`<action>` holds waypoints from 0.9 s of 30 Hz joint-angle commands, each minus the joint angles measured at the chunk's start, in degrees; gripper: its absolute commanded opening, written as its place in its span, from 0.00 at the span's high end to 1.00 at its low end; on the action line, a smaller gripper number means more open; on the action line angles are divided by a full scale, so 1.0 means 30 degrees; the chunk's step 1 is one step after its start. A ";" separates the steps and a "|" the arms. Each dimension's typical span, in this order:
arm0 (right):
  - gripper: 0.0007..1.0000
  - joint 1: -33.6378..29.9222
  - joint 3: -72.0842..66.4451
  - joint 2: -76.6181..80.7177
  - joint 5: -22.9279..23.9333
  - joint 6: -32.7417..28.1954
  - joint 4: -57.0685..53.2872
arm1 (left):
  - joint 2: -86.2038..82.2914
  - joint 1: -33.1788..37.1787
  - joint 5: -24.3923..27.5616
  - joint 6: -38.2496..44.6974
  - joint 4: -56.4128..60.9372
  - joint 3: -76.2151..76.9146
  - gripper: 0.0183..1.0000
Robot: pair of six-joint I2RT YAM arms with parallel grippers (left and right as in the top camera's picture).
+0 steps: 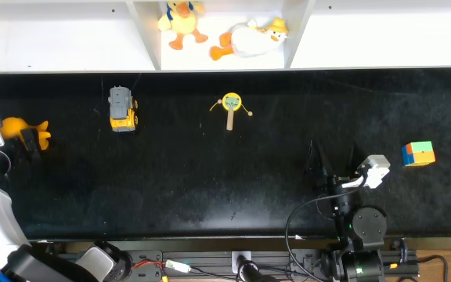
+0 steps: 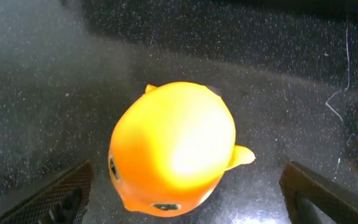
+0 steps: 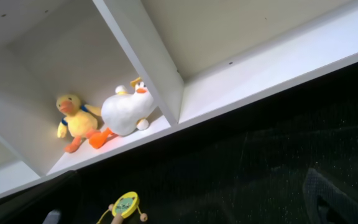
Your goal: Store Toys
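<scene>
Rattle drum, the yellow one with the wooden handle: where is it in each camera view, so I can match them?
Top view: the rattle drum lies on the black table, near mid-picture, just below the middle shelf compartment.
Right wrist view: the drum lies on the table in front of that compartment.
Left wrist view: not in it; that camera looks at the orange toy.
Shared landmark: the white plush duck inside the compartment.

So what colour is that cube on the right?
The cube is multicoloured: blue, green, orange; top view.

black speckled tabletop, white shelf unit behind
</scene>
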 commanded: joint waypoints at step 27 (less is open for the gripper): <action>0.00 0.0087 -0.0262 -0.0175 0.0204 0.0073 0.0080 | 0.3279 0.1049 0.3060 0.1064 0.4197 0.0226 0.58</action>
